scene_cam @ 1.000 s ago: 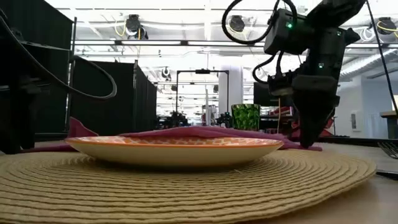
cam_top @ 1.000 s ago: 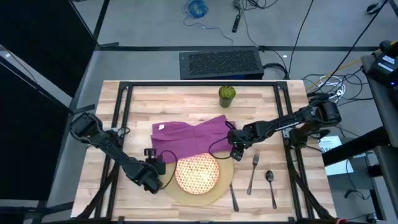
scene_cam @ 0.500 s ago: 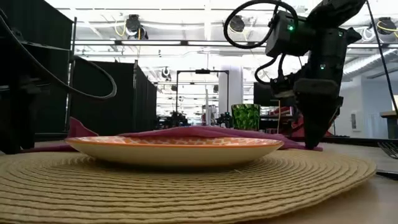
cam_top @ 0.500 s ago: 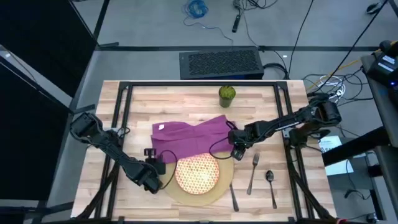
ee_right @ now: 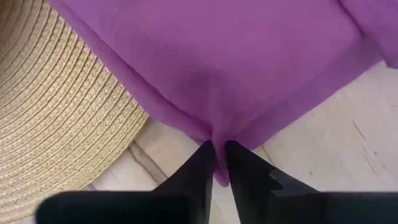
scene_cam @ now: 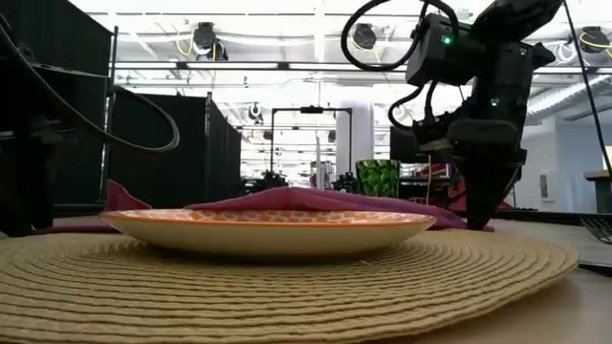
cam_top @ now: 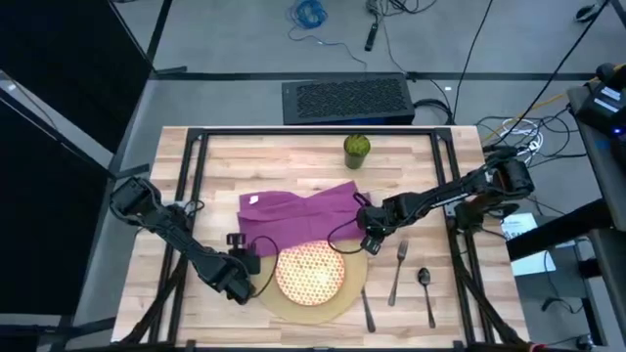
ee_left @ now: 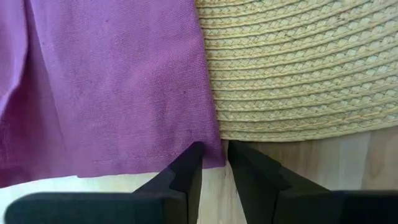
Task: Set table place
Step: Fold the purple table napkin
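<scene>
A: Mat (cam_top: 315,284) sits at the near-centre of the desk (cam_top: 293,161), flat, w/ the red-lattice plate (cam_top: 310,271) on top, roughly centred. Low view shows the same: mat (scene_cam: 287,282) in front, plate (scene_cam: 268,227) resting on it.

B: Napkin?

A: Purple napkin (cam_top: 298,215) is spread on the far side of the plate, one edge overlapping the mat's far rim. In the low view it's bunched up behind the plate (scene_cam: 306,202).

B: Hands?

A: My right hand (cam_top: 370,242) is down at the napkin's right corner, just beside the mat's right edge. Right wrist cam: fingers (ee_right: 198,163) nearly together, pinching a fold of purple cloth (ee_right: 217,74) betw. them, bare wood and mat rim (ee_right: 56,118) either side. Low view has it (scene_cam: 481,222) pointing straight down, tip at the cloth.

B: And left?

A: Left hand (cam_top: 262,285) is low at the mat's left rim, near the napkin's left corner. Left wrist cam: fingers (ee_left: 186,171) narrow, napkin corner (ee_left: 112,87) reaching down betw. the tips, mat (ee_left: 298,68) right beside. Looks nipped on the hem, so I'd call it gripping the napkin.

B: Rest of the desk?

A: Green cup (cam_top: 356,148) at the far side, apart from everything. Fork (cam_top: 397,273) and spoon (cam_top: 425,291) lie right of the mat, knife (cam_top: 367,310) close along the mat's right edge.
</scene>
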